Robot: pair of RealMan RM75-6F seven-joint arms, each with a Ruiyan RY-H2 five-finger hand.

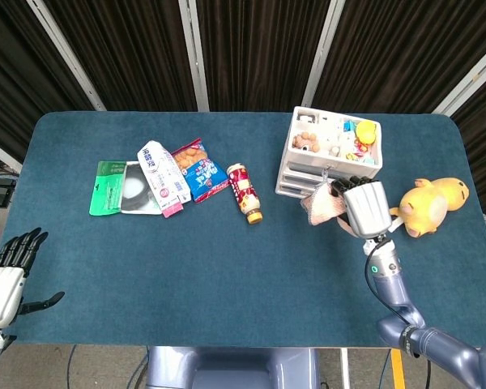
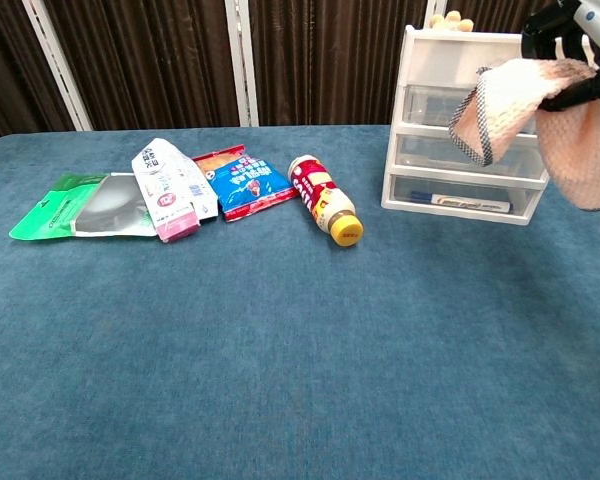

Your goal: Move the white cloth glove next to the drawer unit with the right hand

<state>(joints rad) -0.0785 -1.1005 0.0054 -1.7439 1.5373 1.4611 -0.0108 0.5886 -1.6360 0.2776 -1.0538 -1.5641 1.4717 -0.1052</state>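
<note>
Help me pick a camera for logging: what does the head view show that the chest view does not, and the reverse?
Only the head view shows the left hand, open off the table's near-left corner, the yellow plush toy beside the drawer unit, and the small items in the unit's open top. Only the chest view shows the drawer fronts, with a marker in the lowest drawer. Both show the right hand holding the white cloth glove in front of the unit, plus the bottle and snack packets.
</note>
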